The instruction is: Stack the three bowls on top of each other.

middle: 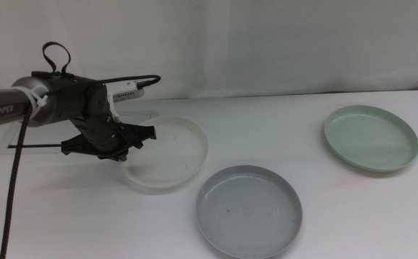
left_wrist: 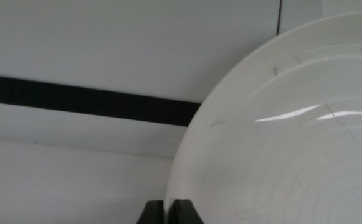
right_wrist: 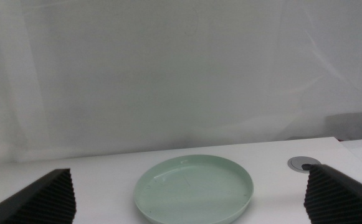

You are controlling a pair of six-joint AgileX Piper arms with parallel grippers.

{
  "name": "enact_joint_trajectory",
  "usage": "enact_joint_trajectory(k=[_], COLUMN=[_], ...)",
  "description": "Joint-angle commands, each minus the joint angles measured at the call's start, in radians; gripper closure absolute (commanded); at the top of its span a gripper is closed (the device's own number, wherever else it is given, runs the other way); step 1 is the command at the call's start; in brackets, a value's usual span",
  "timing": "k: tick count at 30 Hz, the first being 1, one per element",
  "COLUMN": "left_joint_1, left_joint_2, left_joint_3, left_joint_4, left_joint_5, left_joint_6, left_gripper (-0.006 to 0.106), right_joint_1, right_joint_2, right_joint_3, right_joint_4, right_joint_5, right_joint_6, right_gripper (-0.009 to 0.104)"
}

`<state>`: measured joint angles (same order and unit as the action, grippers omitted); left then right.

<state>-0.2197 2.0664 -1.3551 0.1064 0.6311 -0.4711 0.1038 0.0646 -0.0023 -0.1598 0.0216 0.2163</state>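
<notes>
My left gripper (middle: 127, 139) is shut on the left rim of the white bowl (middle: 169, 155), which tilts over the table's left middle. In the left wrist view the two jaws (left_wrist: 168, 211) pinch that rim, and the white bowl (left_wrist: 293, 137) fills much of the picture. The grey bowl (middle: 248, 210) lies flat at the front centre, just right of the white one and apart from it. The mint green bowl (middle: 370, 138) rests at the right. My right gripper (right_wrist: 190, 177) stands open, wide, some way short of the green bowl (right_wrist: 196, 186); this arm is out of the middle view.
A flat white-grey panel (middle: 140, 115) with a dark slot (left_wrist: 75, 99) lies behind the white bowl, under my left arm. A small round grey fitting (right_wrist: 303, 163) sits in the table beyond the green bowl. A white curtain backs the table.
</notes>
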Motion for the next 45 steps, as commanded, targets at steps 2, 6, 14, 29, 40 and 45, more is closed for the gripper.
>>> enact_joint_trajectory(k=[2,6,14,29,40,45], left_joint_1=[0.001,0.001,0.001,-0.069,-0.311,-0.381], left_joint_2=[0.033,-0.007,-0.17,-0.434,-0.435,-0.423], left_joint_3=[0.013,0.013,0.013,0.015,0.224,0.307], left_joint_4=[-0.035,-0.035,-0.033,-0.122,-0.118,-0.118], left_joint_5=[0.01,0.001,-0.023,0.047,-0.073,-0.174], left_joint_6=[0.012,0.026,0.041,0.142,0.067,0.025], left_gripper=[0.103,0.103,0.103,0.103,0.103,0.103], right_joint_1=[-0.005,-0.005,-0.005,-0.005,-0.005,-0.005], right_joint_2=[-0.004,-0.004,-0.004,-0.004,-0.004,-0.004], right_joint_3=[0.036,0.036,0.036,0.036,0.036,0.036], right_joint_4=[0.0,0.0,0.0,0.0,0.0,0.0], right_joint_5=[-0.01,-0.01,-0.01,-0.01,-0.01,-0.01], right_joint_6=[-0.006,-0.006,-0.006,-0.006,-0.006,-0.006], right_gripper=[-0.007,-0.007,-0.007,-0.007,-0.007,-0.007])
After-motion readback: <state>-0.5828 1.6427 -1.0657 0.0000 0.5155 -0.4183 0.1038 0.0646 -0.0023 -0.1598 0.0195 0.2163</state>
